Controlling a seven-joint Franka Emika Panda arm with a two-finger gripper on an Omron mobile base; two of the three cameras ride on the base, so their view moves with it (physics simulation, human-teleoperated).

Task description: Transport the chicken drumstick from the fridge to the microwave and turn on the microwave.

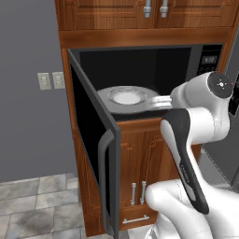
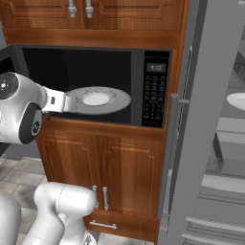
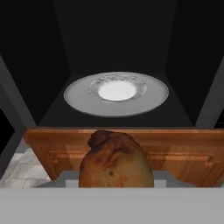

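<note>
So the microwave has its door swung wide to the left, and the round white turntable sits bare in the middle of the dark cavity. The arm reaches toward the opening from the front. In the hand view the chicken drumstick sits right at the bottom, golden-brown and lumpy, clenched in the pincer, just in front of the microwave's front edge and above the wooden cabinet below it. The fridge stands open on the right, shelves showing.
</note>
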